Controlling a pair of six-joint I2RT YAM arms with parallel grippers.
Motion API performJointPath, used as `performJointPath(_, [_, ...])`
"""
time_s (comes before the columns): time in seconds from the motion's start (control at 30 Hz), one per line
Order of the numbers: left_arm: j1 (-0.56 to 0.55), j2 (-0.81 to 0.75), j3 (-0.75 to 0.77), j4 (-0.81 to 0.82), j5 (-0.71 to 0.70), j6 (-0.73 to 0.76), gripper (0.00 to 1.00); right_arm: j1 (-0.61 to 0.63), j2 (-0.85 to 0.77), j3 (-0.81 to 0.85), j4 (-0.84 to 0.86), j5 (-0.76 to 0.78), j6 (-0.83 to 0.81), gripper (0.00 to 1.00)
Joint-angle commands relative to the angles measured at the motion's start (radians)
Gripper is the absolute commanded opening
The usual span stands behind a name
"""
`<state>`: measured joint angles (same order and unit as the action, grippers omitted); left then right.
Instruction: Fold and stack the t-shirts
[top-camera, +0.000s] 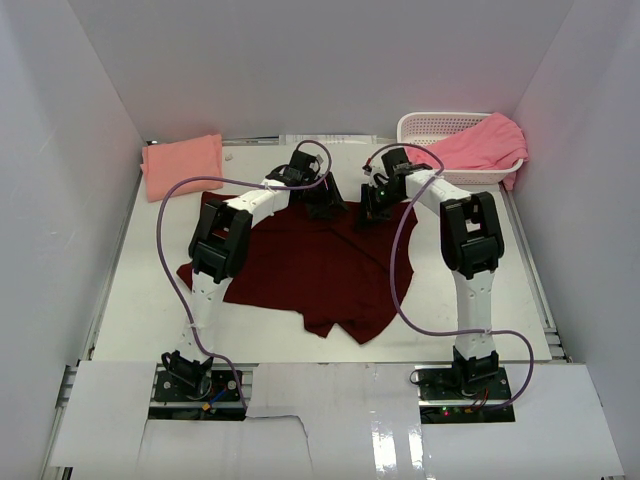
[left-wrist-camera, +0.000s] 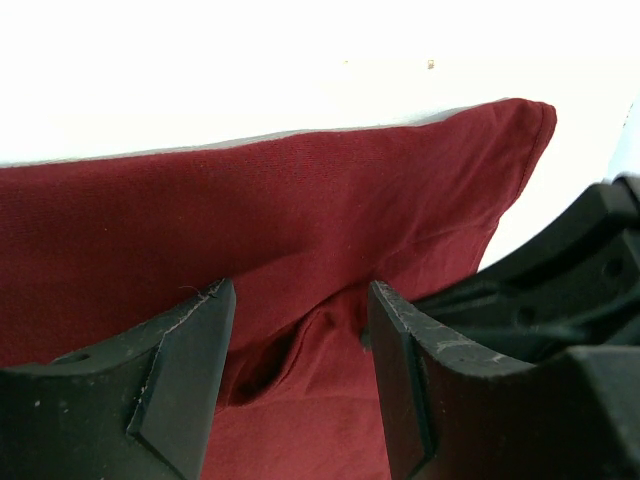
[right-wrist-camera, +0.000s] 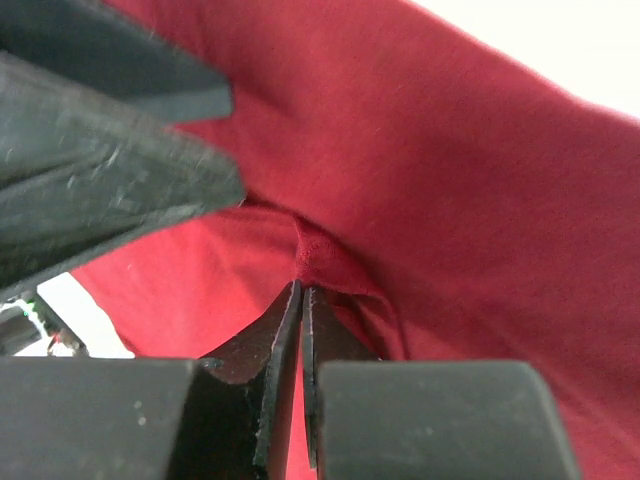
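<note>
Right wrist, right tool (right-wrist-camera: 301, 292) pinching maroon t-shirt (right-wrist-camera: 460, 200) fold

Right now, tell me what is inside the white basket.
The pink t-shirt lies in the white basket, draping over its rim. Anything under the shirt is hidden.

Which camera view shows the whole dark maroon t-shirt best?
The top external view: the maroon t-shirt lies spread out, most of its outline visible. The left wrist view shows only one edge, the right wrist view only a close patch.
</note>
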<state>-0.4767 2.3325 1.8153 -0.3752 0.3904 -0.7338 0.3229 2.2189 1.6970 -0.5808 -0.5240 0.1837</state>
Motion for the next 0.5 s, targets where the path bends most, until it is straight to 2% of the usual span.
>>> performJointPath(0.0, [-0.002, 0.010, -0.004, -0.037, 0.001, 0.008, 0.67, 0.011, -0.093, -0.033, 0.018, -0.077, 0.008, 0.08])
performJointPath(0.47, [-0.002, 0.010, -0.010, -0.041, 0.001, 0.005, 0.67, 0.045, -0.202, -0.210, 0.071, -0.251, 0.037, 0.08])
